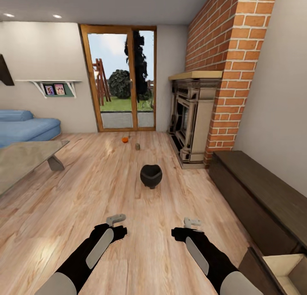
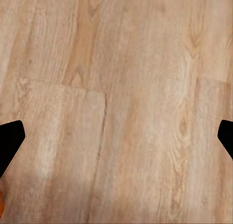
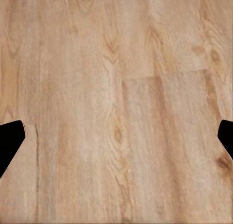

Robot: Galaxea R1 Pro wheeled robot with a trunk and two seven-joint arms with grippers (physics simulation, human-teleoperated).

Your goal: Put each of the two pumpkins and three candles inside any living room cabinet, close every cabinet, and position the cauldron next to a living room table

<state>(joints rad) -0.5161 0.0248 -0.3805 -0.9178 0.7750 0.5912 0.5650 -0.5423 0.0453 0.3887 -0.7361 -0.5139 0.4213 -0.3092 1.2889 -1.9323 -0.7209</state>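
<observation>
Your left end effector hangs low over the wood floor at about 7 o'clock in the head view, and your right end effector matches it at about 5 o'clock. In each wrist view the two dark fingertips sit at opposite edges with bare planks between them, so both end effectors stand wide apart and hold nothing.

Straight ahead at 12 o'clock, the cauldron sits upright on the floor with its mouth facing up, well apart from your arms. Farther along the same line, near the glass door, you have one pumpkin on the floor and, just beside it toward 1 o'clock, a small pale stub that is probably a candle, though it is too small to be sure.

The cabinet runs along the wall from 2 to 4 o'clock, its long dark fronts flush except at the near end. At its near end, around 4 o'clock, one drawer stands pulled out and shows a pale wood interior. Beyond the cabinet is the fireplace against the brick chimney.

At 9 o'clock the table reaches in from the edge, with a blue sofa behind it and a wall shelf above.
</observation>
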